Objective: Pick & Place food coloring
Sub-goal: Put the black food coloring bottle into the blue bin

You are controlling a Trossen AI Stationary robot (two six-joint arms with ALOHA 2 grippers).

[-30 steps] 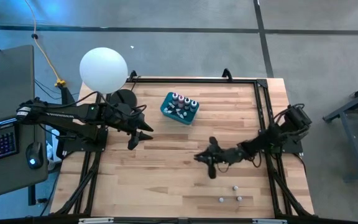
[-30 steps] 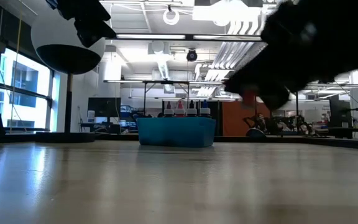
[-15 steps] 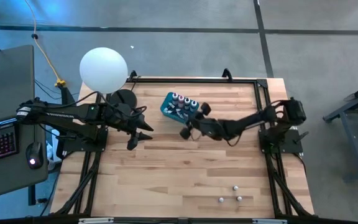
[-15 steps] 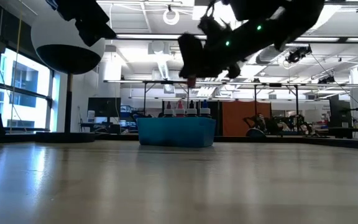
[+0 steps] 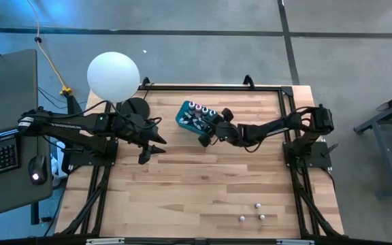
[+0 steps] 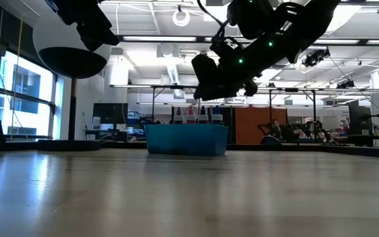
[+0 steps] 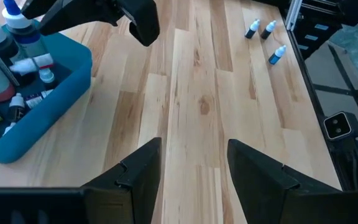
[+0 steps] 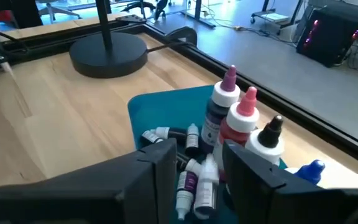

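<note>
The food coloring is a set of tiny white-capped bottles. Most stand or lie in the teal tub (image 5: 182, 120) (image 6: 187, 139) (image 8: 160, 106) (image 7: 55, 93) at the table's far middle. Three more bottles (image 5: 257, 205) (image 7: 269, 28) stand on the wood near the near right corner. My right gripper (image 5: 208, 131) (image 6: 202, 78) (image 8: 199, 157) hangs above the tub's near right end with its fingers apart. I see nothing held between them, only the tub's small bottles (image 8: 194, 183) below. My left gripper (image 5: 152, 151) (image 7: 194, 155) waits open above the table's left part.
A big white ball (image 5: 113, 75) stands on a pole with a round black base (image 5: 136, 107) (image 8: 107, 53) at the far left corner, close to the tub. A black frame rail (image 5: 213, 86) borders the table. Bare wood lies between the tub and the three loose bottles.
My right gripper has swung from the near right part of the table up and toward the far left. It now stands over the tub, and its last half second of travel was short. A small reddish thing seen at its fingertips in the low view no longer shows.
</note>
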